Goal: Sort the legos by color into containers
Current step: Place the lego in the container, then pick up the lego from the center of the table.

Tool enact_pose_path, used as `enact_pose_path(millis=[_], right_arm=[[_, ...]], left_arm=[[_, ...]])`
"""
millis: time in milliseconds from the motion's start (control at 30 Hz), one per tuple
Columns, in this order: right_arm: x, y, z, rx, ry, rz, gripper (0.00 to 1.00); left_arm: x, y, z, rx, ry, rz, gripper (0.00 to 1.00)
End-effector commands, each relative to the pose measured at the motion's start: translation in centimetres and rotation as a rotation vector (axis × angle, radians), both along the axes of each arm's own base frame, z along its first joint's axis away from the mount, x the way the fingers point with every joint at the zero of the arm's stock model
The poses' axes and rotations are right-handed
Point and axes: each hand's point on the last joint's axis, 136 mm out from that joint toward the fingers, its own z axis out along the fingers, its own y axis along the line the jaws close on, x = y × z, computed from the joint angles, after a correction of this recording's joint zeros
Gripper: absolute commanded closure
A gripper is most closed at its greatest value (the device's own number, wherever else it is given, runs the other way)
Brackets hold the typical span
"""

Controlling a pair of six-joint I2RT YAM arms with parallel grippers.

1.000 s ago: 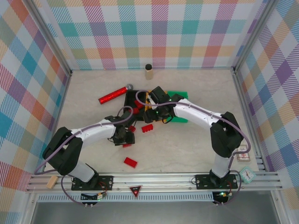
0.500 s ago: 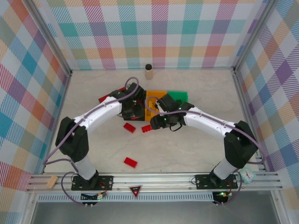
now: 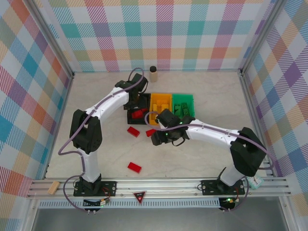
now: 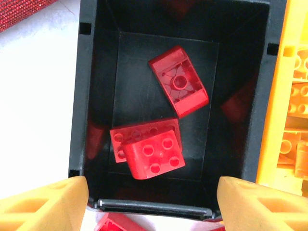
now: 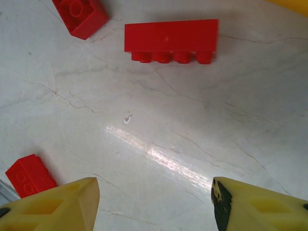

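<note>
The left end effector (image 4: 153,198) has left the near part of the table (image 3: 192,154) and now hangs over the black rectangular plastic bin (image 4: 81,96). Its jaws stand wider than before, with nothing between them. The small red studded brick that lay just beside it on the table is gone from there. The right end effector (image 5: 154,204) has pulled back from above the orange plastic bin (image 3: 160,102) and green plastic bin (image 3: 183,103). It now hovers low over the table, with the long red plastic brick (image 5: 171,36) just ahead of its fingertips.
</note>
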Motion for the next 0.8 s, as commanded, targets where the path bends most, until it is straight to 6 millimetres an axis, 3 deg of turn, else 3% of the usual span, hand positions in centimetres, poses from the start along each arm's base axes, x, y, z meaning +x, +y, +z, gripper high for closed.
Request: enact_pose_path(millis=[0,267,533,767], right_arm=[[1.2,1.6,-0.2,-0.008,-0.021,-0.012,0.33],[4.4,2.6,-1.2,-0.102,-0.082,-0.046,0.19],[5.9,3.5,-3.9,-0.199,-0.066,-0.022,0.19],[6.6,2.9,-4.5,-0.268,-0.084,-0.027,0.19]], left_arm=[[-2.2,0.5,3.0,-0.047,-0.051,-0.02,0.29],[-8.2,3.3,4.1,-0.128,-0.104,0.026,0.29],[-13.6,6.6,3.0,-0.099,-0.076,0.045,0.29],[-16.1,8.2,1.5,-0.086,-0.051,0.072,0.3]])
